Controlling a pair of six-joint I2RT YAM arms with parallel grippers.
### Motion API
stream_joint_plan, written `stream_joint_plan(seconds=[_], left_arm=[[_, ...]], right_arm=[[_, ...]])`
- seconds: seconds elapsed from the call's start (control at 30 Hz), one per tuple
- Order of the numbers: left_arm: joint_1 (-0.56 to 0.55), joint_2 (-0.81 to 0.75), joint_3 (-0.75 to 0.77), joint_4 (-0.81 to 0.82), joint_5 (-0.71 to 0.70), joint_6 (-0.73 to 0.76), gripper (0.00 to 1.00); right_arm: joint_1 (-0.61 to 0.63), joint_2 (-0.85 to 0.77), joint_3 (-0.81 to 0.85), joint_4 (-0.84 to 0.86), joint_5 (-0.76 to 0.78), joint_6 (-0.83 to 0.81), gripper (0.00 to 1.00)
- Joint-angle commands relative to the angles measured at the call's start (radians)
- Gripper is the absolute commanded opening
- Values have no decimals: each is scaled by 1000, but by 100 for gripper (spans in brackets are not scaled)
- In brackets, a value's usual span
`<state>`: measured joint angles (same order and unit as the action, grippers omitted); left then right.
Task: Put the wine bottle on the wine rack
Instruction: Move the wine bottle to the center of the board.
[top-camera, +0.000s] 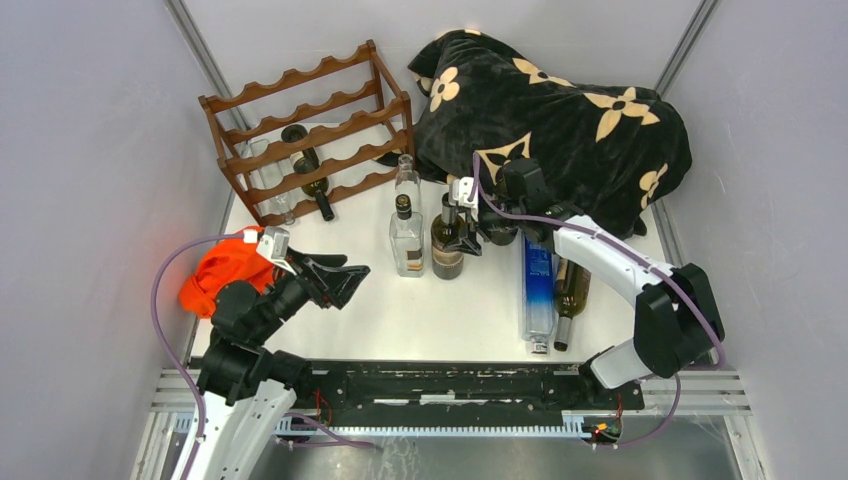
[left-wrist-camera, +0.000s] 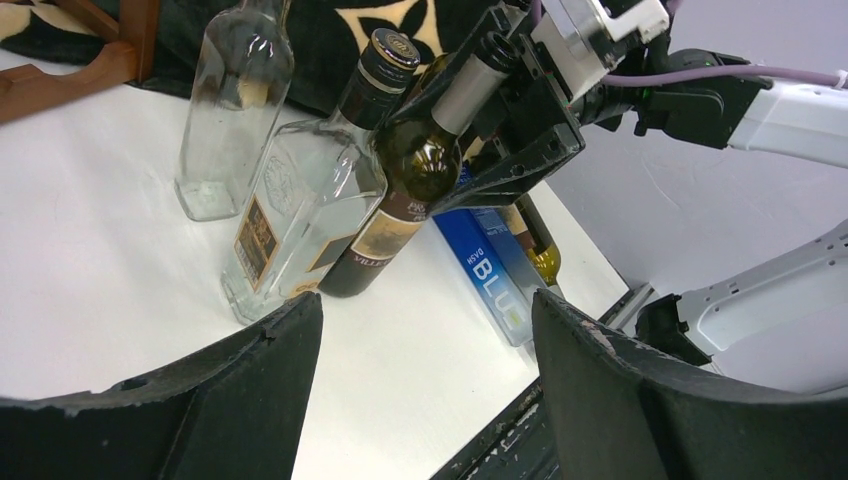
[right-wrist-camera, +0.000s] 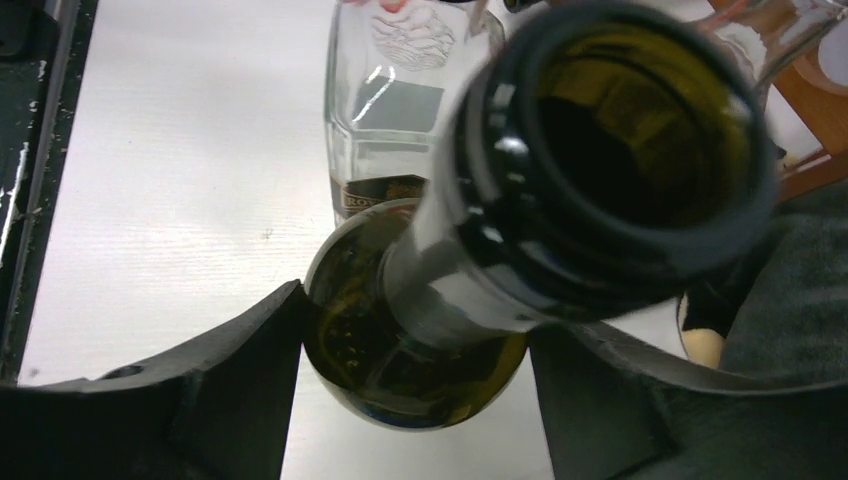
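Observation:
The wine bottle (top-camera: 447, 245) is dark olive glass with a grey capsule on its neck. It stands upright mid-table, right of a clear square bottle. My right gripper (top-camera: 462, 215) reaches it from the side with the upper body between the fingers. In the right wrist view the bottle (right-wrist-camera: 420, 350) fills the gap of the gripper (right-wrist-camera: 415, 310); the jaws are closed on its body, clamped. The left wrist view shows the same bottle (left-wrist-camera: 415, 160). The wine rack (top-camera: 310, 140) stands at the back left with a dark bottle and a clear one lying in it. My left gripper (top-camera: 345, 275) is open and empty, high at the front left.
A clear square bottle (top-camera: 406, 240) and a taller clear bottle (top-camera: 407, 175) stand beside the wine bottle. A blue bottle (top-camera: 537, 285) and a green bottle (top-camera: 572, 295) lie to the right. A black flowered cloth (top-camera: 560, 120) lies heaped behind them. An orange cloth (top-camera: 225, 265) lies at the left edge.

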<state>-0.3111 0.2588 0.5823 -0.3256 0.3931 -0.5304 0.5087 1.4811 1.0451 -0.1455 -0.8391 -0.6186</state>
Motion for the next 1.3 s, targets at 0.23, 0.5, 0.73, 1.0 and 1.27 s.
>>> stream_joint_plan(seconds=[0.23, 0.5, 0.73, 1.0, 1.27], left_arm=[[-2, -11, 9, 2, -12, 4, 81], [0, -10, 12, -8, -15, 3, 81], [-2, -11, 13, -9, -14, -2, 81], [-2, -6, 20, -6, -11, -4, 81], [-2, 0, 32, 3, -10, -17, 81]], right_arm=[[0, 83, 160, 135, 290, 60, 42], [-14, 212, 289, 254, 540, 192, 48], [-35, 292, 387, 243, 616, 257, 80], [-38, 260, 418, 217, 588, 283, 98], [-38, 159, 467, 110, 490, 268, 98]])
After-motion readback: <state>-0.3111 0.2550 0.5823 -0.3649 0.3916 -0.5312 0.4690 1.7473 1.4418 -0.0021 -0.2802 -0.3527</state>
